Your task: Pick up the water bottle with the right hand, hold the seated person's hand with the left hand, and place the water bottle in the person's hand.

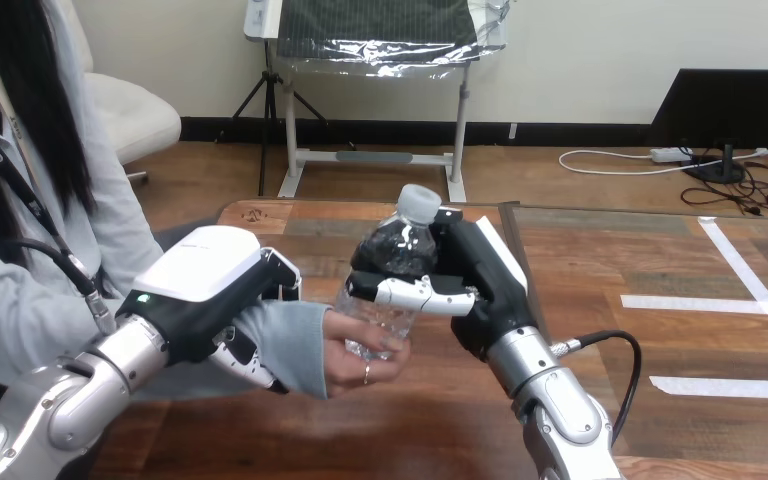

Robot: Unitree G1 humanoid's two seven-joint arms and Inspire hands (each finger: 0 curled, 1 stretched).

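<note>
The fingers (415, 293) of the right hand (485, 290) are curled round the middle of the water bottle (392, 255), wrapping across its front from the view's right while the palm sits against its far side, so this hand has a firm hold on it. The bottle is clear plastic, stands almost upright with a slight lean, and has its pale cap (420, 203) screwed on at the top. Whether there is water inside I cannot tell, since the clear wall shows mostly the dark hand behind it. Its base rests in the person's hand (355, 350), which is held sideways above the wooden table (440, 420) with its fingers cupped loosely round the bottom of the bottle. Both the robot and the person therefore have a hand on the bottle. The left hand (210, 280) lies over the person's wrist, which is covered by a grey sleeve (290, 340), and its fingers (250, 368) curl underneath, clasping the wrist from above and below.
</note>
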